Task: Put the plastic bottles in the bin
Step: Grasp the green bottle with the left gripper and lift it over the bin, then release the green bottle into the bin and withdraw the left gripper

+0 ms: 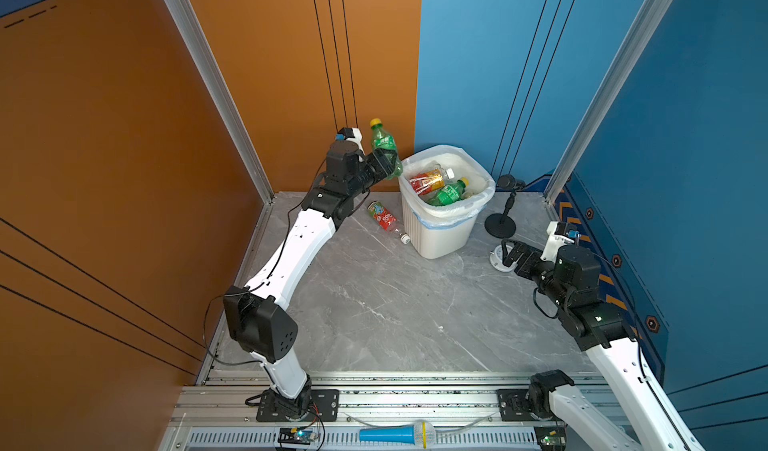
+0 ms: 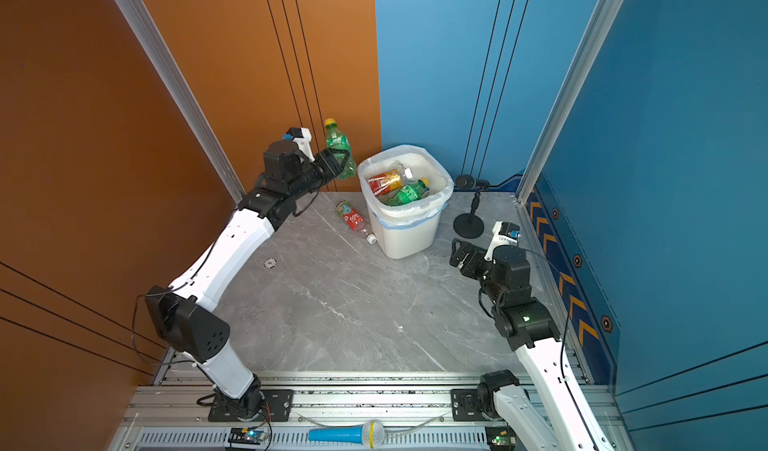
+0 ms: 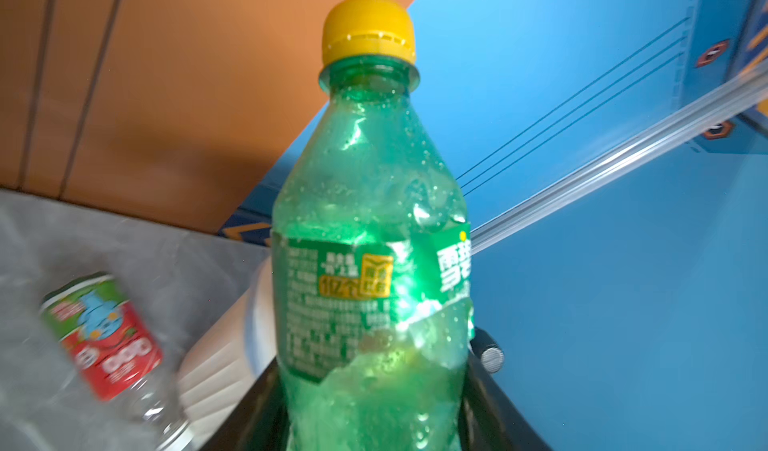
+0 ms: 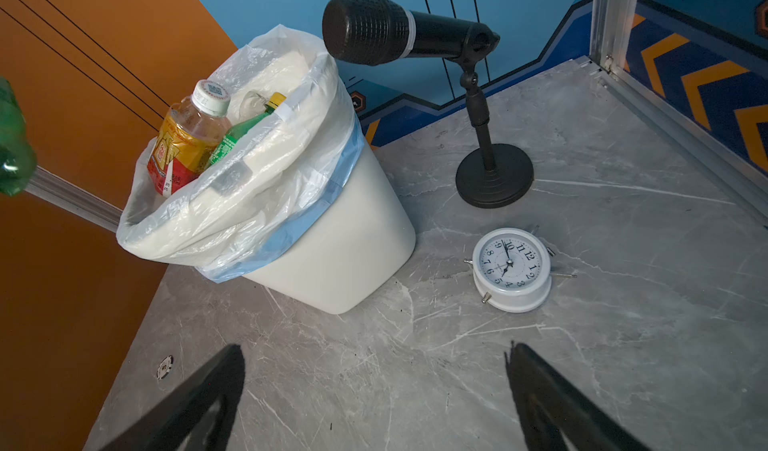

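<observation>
A green bottle (image 1: 384, 145) (image 2: 338, 147) (image 3: 370, 241) with a yellow cap is held cap-up in the air just left of the bin's rim, with my left gripper (image 1: 388, 164) (image 2: 340, 165) (image 3: 374, 386) shut on its lower body. The white bin (image 1: 440, 237) (image 2: 409, 237) (image 4: 340, 253) has a translucent bag. It holds a red-and-yellow labelled bottle (image 1: 428, 180) (image 4: 183, 149) and a green bottle (image 1: 449, 193) (image 4: 232, 137). A red-labelled bottle (image 1: 384, 218) (image 2: 353, 218) (image 3: 108, 341) lies on the table left of the bin. My right gripper (image 1: 506, 253) (image 2: 457, 253) (image 4: 374, 370) hangs open and empty right of the bin.
A black microphone stand (image 1: 500, 224) (image 4: 494, 178) stands right of the bin. A white alarm clock (image 1: 498, 259) (image 4: 511, 270) lies in front of it, well below my right gripper. A small chip (image 2: 270, 263) lies on the table. A blue microphone (image 1: 395, 433) rests on the front rail.
</observation>
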`<control>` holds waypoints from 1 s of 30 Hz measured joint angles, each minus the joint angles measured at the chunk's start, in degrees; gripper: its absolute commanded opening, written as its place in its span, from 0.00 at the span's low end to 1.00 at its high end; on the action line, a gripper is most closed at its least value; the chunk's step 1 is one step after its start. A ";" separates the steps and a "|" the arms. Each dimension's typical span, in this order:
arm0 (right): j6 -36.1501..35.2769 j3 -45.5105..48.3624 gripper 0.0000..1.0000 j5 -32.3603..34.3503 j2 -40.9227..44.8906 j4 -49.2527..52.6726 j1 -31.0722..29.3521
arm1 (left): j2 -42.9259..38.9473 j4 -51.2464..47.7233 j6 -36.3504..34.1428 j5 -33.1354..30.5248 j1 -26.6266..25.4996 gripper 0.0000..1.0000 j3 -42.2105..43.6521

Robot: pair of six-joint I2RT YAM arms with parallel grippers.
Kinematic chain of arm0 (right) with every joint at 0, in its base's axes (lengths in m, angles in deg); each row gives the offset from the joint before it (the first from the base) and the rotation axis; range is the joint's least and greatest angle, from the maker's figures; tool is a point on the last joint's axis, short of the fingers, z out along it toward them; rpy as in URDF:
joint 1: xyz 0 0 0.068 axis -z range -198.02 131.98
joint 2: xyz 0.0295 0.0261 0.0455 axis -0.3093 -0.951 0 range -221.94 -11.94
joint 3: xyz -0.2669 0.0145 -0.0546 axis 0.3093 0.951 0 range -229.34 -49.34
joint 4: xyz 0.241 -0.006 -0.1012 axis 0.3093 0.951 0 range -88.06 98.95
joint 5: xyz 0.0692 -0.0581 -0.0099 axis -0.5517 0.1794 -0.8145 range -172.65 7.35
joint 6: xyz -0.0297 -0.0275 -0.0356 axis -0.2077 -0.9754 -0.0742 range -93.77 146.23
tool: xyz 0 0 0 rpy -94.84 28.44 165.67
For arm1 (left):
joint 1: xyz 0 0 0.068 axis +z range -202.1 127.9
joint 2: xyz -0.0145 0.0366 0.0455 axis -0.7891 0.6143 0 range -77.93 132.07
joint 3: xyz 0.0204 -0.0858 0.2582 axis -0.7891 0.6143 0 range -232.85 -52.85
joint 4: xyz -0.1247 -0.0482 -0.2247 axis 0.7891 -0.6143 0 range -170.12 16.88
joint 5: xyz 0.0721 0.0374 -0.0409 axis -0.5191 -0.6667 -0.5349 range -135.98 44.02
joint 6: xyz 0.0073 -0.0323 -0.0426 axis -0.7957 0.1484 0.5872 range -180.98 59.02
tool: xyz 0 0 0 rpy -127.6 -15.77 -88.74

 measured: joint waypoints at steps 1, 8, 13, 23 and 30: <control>0.00 0.24 1.00 -0.02 0.55 0.31 0.13 | 2.16 0.17 0.37 0.00 -0.79 0.59 -3.23; 0.94 1.92 1.00 -1.29 2.97 1.49 0.46 | 22.60 -1.40 4.87 1.75 -5.29 0.59 -30.38; 1.49 2.97 1.00 -1.79 4.24 1.88 0.90 | 35.39 -4.48 8.50 2.40 -8.11 0.57 -47.01; 1.95 3.85 1.00 -2.95 5.01 1.92 1.46 | 37.09 -4.24 11.98 3.04 -10.80 0.59 -47.08; 2.19 3.96 1.00 -3.04 5.05 1.92 1.57 | 37.09 -4.87 12.94 4.04 -10.80 0.98 -47.06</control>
